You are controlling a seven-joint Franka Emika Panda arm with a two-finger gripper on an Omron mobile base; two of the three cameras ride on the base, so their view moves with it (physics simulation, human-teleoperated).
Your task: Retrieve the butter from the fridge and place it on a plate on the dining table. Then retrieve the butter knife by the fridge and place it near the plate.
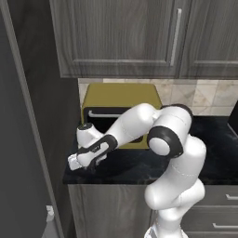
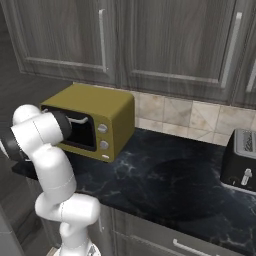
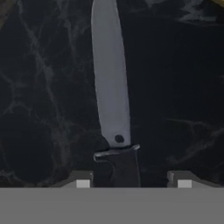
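Note:
The butter knife [image 3: 111,87] lies flat on the black counter [image 1: 135,169], its grey blade pointing away from my hand and its dark handle [image 3: 125,168] nearest me. My gripper [image 3: 133,181] is low over the handle, one fingertip on each side with a gap to the handle, so it is open. From the left base camera the gripper [image 1: 73,162] hangs at the counter's front left corner, next to a tall dark grey wall [image 1: 23,139]; I cannot tell if that is the fridge. The butter, the plate and the dining table are out of view.
A yellow oven [image 1: 122,109] [image 2: 92,120] stands right behind my forearm. A dark toaster [image 2: 242,160] sits at the counter's far right. Grey upper cabinets [image 2: 165,35] hang above. The counter's front edge [image 1: 116,183] runs just below the gripper.

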